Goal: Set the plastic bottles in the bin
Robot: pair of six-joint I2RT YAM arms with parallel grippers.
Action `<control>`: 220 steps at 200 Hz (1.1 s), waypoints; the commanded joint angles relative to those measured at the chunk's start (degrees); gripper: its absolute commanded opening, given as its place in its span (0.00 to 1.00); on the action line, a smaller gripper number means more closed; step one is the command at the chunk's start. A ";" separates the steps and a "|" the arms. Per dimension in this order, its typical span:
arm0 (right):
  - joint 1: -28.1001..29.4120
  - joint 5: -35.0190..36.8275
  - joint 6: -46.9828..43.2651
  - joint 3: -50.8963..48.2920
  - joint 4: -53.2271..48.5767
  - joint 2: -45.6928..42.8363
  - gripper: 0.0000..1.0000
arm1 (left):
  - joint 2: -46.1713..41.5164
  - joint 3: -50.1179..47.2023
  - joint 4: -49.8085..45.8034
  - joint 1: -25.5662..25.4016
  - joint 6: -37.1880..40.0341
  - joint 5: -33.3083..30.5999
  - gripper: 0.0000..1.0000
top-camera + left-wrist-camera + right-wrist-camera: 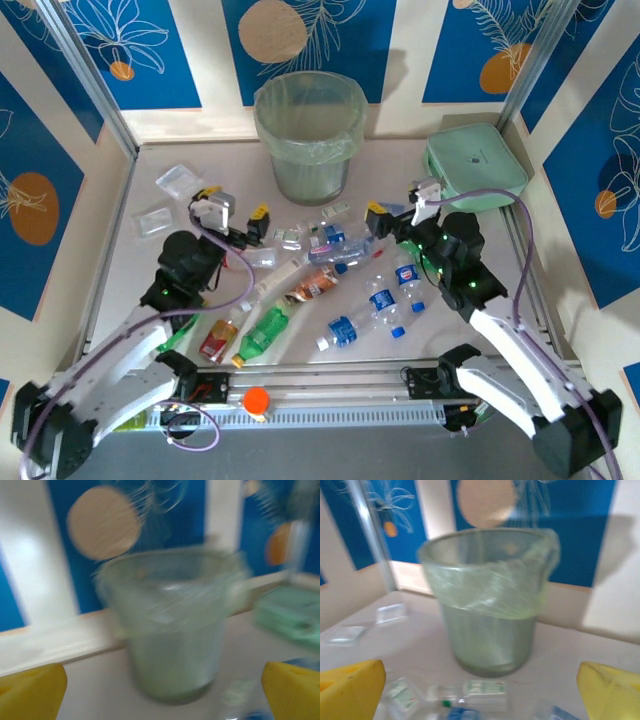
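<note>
The pale green bin [310, 135] with a clear liner stands at the back middle of the table. In front of it lie the plastic bottles: clear ones with blue labels [385, 300] [343, 330], a green one [262, 332], a red-labelled one [218, 338], a brown one [312, 285] and tiny clear ones [290, 237]. My left gripper [233, 205] hovers open left of the pile, facing the bin [170, 630]. My right gripper [397, 197] is open right of the pile, facing the bin [492, 600] over tiny bottles [485, 690]. Neither holds anything.
A flat mint green box [477, 165] sits at the back right, also blurred in the left wrist view [292, 615]. Clear square trays [180, 180] [155, 218] lie at the back left. An orange knob [256, 400] sits on the front rail. Walls enclose the table.
</note>
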 commanded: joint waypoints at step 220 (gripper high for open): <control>-9.47 -21.57 36.14 6.84 -28.66 21.19 0.87 | 14.48 20.83 -60.32 -4.88 -26.53 14.23 0.99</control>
